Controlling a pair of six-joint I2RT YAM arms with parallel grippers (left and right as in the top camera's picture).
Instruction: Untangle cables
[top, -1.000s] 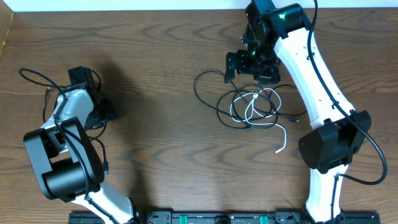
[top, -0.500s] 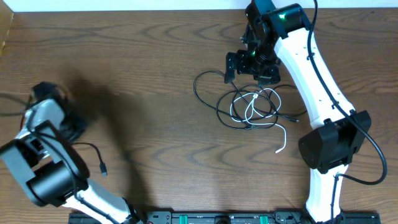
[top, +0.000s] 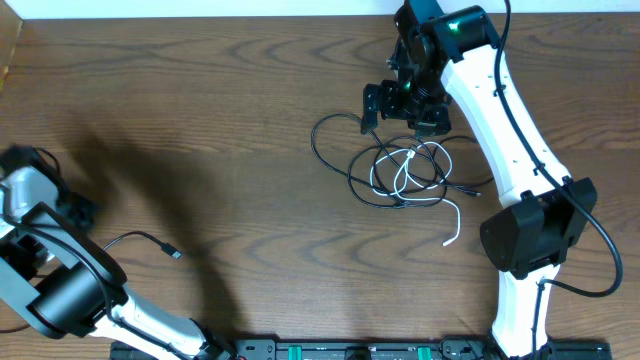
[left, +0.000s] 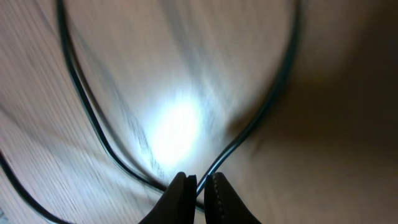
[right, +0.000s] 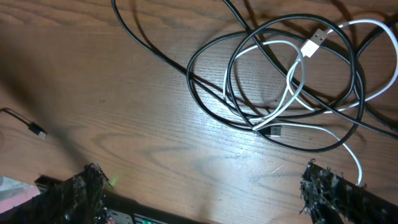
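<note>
- Overhead: we see the left arm (top: 25, 195) out at the far left edge of the table (top: 250, 120). The loose black cable (top: 150, 240) trails away to its right, plug end lying flat. The right gripper (top: 405, 100) sits just beyond the tangle (top: 405, 170) of black and white cables.
- Left wrist: it's blurred, but we make out the left gripper (left: 199, 190) pinched onto the loose black cable (left: 255, 124), which rises from between the tips. A second strand curves off to the left.
- Right wrist: the right gripper's fingers (right: 87, 186) are spread wide, holding nothing. The tangle (right: 280, 93) lies just ahead, a white plug (right: 314, 42) on its far side.
</note>
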